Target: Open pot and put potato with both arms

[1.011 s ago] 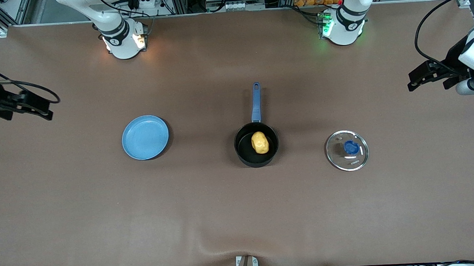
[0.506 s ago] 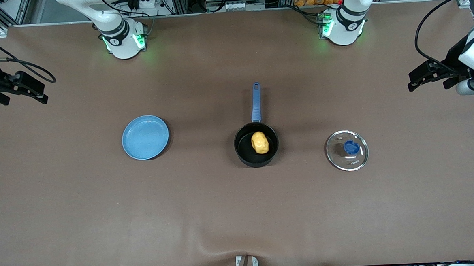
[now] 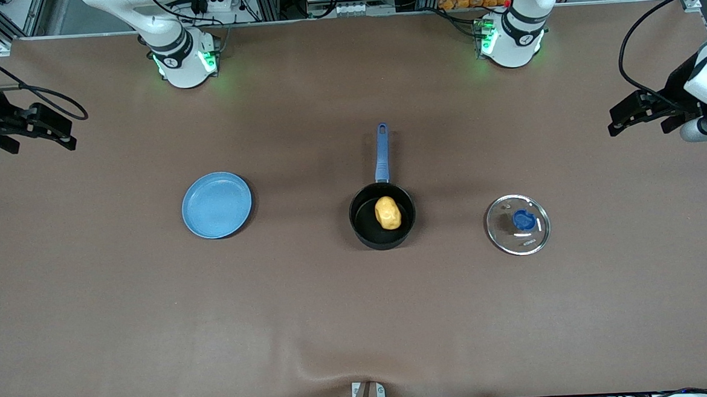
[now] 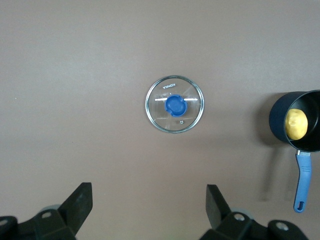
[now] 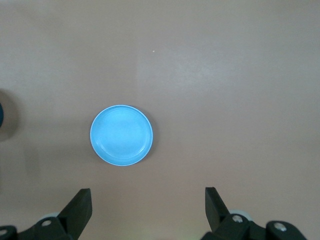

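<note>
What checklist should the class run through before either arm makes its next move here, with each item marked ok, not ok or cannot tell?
1. Lid off the pot, flat on the table: ok.
2. Potato inside the pot: ok.
3. Plate bare: ok.
4. Left gripper open and holding nothing, at its end of the table: ok.
5. Right gripper open and holding nothing, at its end: ok.
6. Pot handle clear of both grippers: ok.

Lumpy yellow potato (image 3: 387, 212) sits in small black saucepan with blue handle (image 3: 382, 216), mid counter (image 3: 360, 319). Flat light-blue plate (image 3: 216, 205) lies toward right arm's end, round glass lid with blue knob (image 3: 517, 224) toward left arm's end, both well apart from saucepan.
</note>
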